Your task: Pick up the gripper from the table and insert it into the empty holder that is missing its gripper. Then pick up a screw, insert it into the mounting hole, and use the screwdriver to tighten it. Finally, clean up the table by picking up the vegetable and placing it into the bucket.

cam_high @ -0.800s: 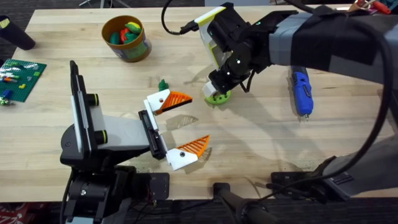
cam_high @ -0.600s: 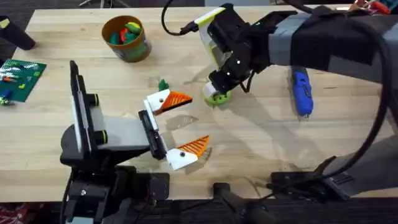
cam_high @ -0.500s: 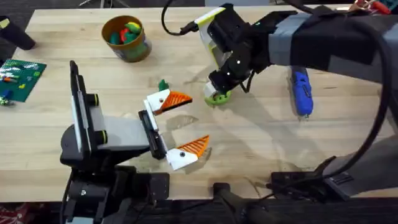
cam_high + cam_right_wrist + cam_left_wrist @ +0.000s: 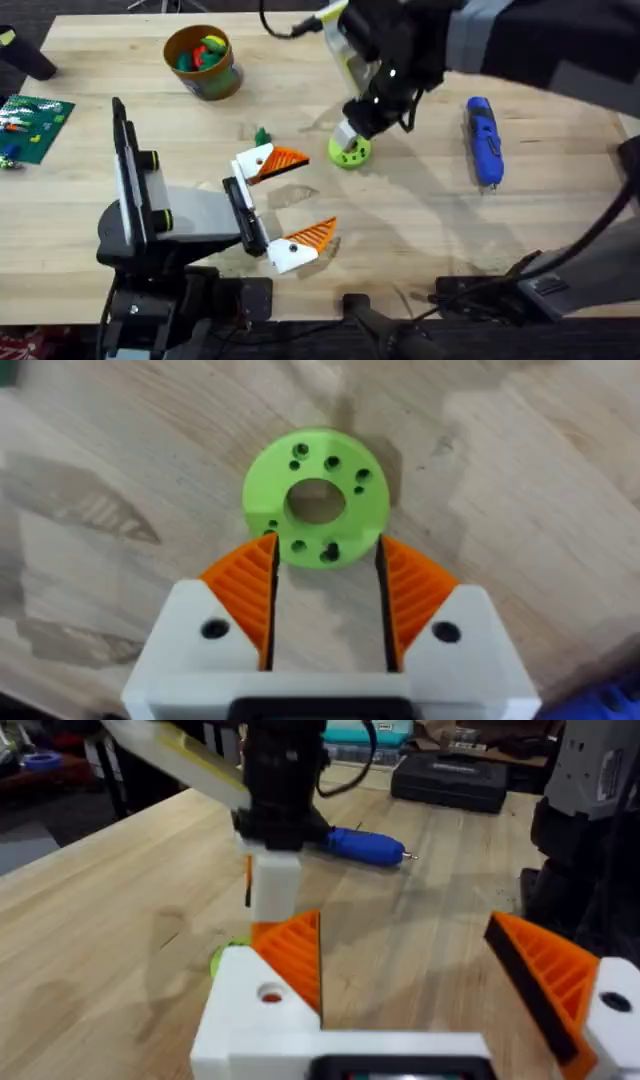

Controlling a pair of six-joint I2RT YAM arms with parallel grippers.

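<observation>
The left gripper (image 4: 285, 208) sat nearest the arm bases, low and left of table centre, its white fingers with orange pads spread wide and nothing between them. In the left wrist view its two pads (image 4: 295, 960) stood well apart over bare wood.

Just past it, at about 11 o'clock from its upper finger, a small green piece (image 4: 262, 136) lay on the table — too small to tell what it was.

At roughly 1 o'clock from the left gripper lay the green disc (image 4: 349, 152), a flat ring with a centre hole and small holes around it. The right gripper (image 4: 352, 130) hung directly over it, reaching in from the far right. In the right wrist view its jaws were partly open, the orange pads (image 4: 247, 582) flanking the near edge of the disc (image 4: 316, 498) — whether they touched it I cannot tell. It had no hold on anything.

At 3 o'clock from the disc, well apart, the screwdriver (image 4: 483, 138) lay flat on the table, running near to far.

Farthest off, at 10 o'clock from the disc near the table's far edge, stood the bucket (image 4: 203, 62), upright, with red, green and yellow pieces inside.
</observation>
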